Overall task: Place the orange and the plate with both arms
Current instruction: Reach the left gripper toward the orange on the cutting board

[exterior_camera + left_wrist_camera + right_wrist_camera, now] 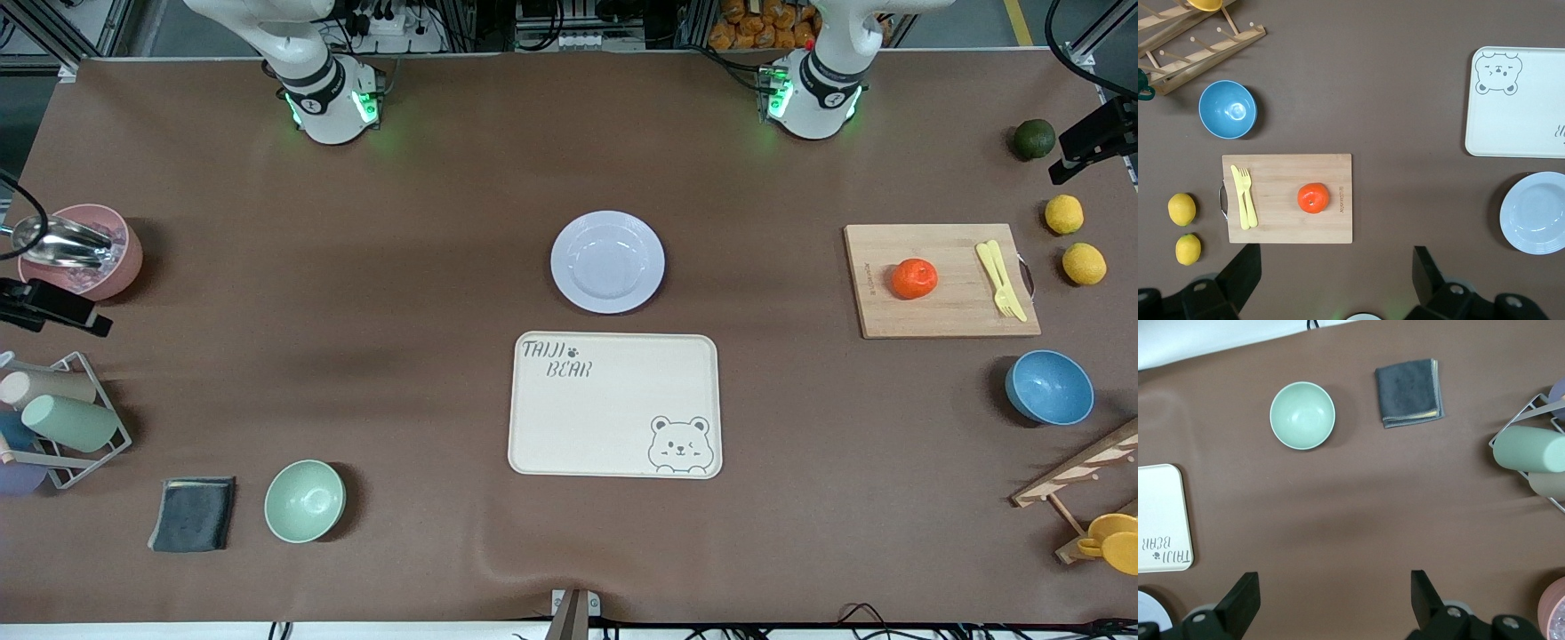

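The orange (914, 278) sits on a wooden cutting board (942, 307) toward the left arm's end of the table; it also shows in the left wrist view (1313, 198). The pale lavender plate (607, 261) lies empty at the table's middle, just farther from the front camera than the cream bear tray (613, 404). It also shows in the left wrist view (1536, 213). My left gripper (1336, 277) is open and empty, high over bare mat beside the board. My right gripper (1331, 600) is open and empty, high over bare mat toward the right arm's end. Both grippers show in the front view.
A yellow fork (1000, 278) lies on the board. Two lemons (1064, 214), a dark green fruit (1034, 139), a blue bowl (1049, 387) and a wooden rack (1080, 471) are around it. A mint bowl (304, 500), grey cloth (193, 513), cup rack (62, 422) and pink bowl (84, 252) stand at the right arm's end.
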{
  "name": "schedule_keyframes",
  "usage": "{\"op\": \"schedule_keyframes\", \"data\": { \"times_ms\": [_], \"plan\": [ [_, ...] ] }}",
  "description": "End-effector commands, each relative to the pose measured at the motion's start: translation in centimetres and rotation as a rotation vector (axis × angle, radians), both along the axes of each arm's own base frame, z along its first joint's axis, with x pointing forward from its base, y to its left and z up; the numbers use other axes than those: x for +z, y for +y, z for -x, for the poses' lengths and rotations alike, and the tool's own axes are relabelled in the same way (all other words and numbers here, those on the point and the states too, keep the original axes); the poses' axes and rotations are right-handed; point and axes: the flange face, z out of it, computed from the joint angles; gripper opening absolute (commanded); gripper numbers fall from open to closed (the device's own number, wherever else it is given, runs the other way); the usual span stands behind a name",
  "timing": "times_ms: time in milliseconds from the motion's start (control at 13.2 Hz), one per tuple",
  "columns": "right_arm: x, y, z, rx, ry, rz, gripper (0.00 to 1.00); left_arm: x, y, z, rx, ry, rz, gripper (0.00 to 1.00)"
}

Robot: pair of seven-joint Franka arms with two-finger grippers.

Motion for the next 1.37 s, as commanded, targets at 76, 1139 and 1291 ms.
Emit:
{"op": "schedule_keyframes", "data": {
  "times_ms": [76, 1139, 1291],
  "plan": [
    [0.5, 2.5, 0.3, 0.042, 0.029, -0.005, 1.0, 0.0, -0.7, 0.3, -0.029, 0.014, -0.008, 1.0],
    [-1.6, 2.4, -0.6, 0.045, 0.054, 0.052, 1.0, -21.6, -1.3, -4.6, -0.03, 0.203, -0.08, 1.0],
    [-3.0, 3.3, -0.4, 0.062, 0.091, 0.045, 1.0, -25.6, 0.2, -4.1, -0.011, 0.183, -0.08, 1.0]
  ]
}}
